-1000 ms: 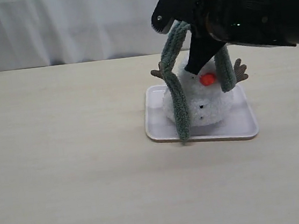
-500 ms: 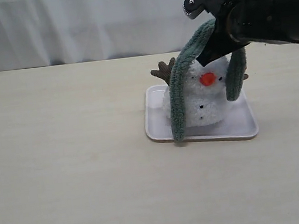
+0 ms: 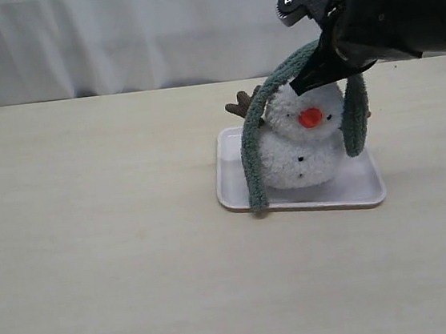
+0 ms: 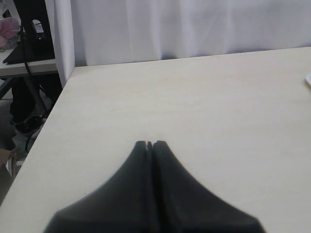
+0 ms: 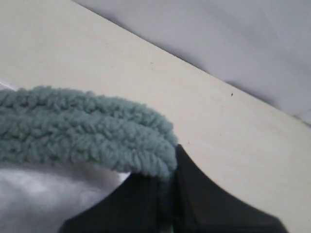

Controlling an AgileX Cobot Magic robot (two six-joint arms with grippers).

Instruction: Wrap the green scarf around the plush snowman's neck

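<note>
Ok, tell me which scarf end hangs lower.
The end of the scarf on the exterior view's left: it reaches the tray's front rim, while the right end stops beside the snowman's belly.

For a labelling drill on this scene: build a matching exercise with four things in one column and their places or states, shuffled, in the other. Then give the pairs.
Things
1. fuzzy grey-green knitted scarf
2. fluffy white plush snowman
3. pale rectangular tray
4. black left gripper

Places or states
A. shut, over the beige wooden tabletop
B. stands upright in the tray
C. lies flat on that tabletop
D. arches over the snowman, one end hanging on each side

Pairs: 1-D, 2-B, 3-C, 4-A
</note>
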